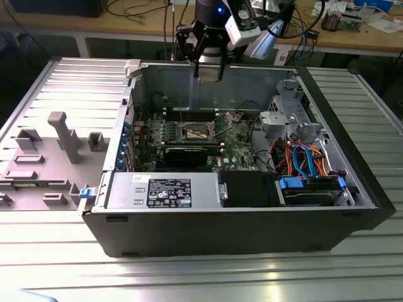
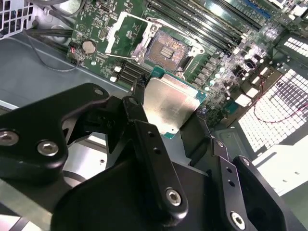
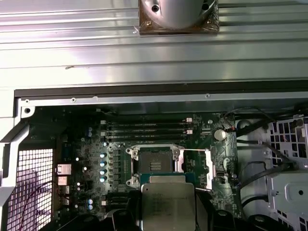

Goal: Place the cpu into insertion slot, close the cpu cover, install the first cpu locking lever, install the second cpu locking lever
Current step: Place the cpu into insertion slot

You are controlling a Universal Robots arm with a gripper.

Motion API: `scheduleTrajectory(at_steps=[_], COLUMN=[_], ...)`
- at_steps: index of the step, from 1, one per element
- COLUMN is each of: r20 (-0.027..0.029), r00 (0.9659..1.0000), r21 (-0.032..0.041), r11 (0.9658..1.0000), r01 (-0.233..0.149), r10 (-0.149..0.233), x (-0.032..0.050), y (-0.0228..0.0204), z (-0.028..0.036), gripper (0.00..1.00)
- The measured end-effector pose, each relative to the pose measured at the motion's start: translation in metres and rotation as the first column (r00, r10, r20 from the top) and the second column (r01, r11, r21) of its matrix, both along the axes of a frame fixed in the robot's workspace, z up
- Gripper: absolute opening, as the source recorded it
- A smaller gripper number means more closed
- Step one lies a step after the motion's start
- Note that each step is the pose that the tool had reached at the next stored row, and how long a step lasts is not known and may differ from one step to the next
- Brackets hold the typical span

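High over case [image 1: 220,233], cpu [image 2: 171,108] in gripper [image 1: 210,70], metal top twd wrist cams

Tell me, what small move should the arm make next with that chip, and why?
Probably ease the cpu down and across toward the insertion slot. The gripper holds the cpu above the board, not yet over the slot in both wrist views, and the cpu cover is swung open, leaving the slot's dark centre bare.
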State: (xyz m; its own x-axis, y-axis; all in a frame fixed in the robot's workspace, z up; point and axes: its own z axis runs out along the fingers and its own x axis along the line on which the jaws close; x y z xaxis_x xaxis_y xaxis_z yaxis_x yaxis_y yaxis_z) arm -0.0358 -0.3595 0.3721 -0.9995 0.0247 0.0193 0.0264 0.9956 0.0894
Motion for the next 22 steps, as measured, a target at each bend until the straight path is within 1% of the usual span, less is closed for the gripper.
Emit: scheduleTrajectory(at_steps=[2,4,6,8,11,12,15,22], r20=[0.0001,0.0001,0.0,-0.0001,0.0,0.0001,0.0001,0.0002], r00=[1.0,1.0,0.9999,0.9995,0.9955,0.9943,0.9929,0.9927], r21=[0.0001,0.0,-0.0002,-0.0004,-0.001,-0.0011,-0.0017,-0.0024], r11=[1.0,1.0,0.9999,0.9995,0.9955,0.9943,0.9929,0.9927], r01=[0.0,0.001,0.013,0.033,0.095,0.106,0.119,0.12], r10=[0.0,-0.001,-0.013,-0.033,-0.095,-0.106,-0.119,-0.12], x=[0.0,0.0,0.0,0.0001,0.0,0.0,0.0,0.0], y=[-0.0011,-0.0012,-0.0013,-0.0014,-0.0013,-0.0013,-0.0013,-0.0013], z=[0.0,-0.0001,-0.0001,-0.0003,-0.0021,-0.0025,-0.0027,-0.0028], gripper=[0.55,0.55,0.55,0.55,0.55,0.55,0.55,0.55])
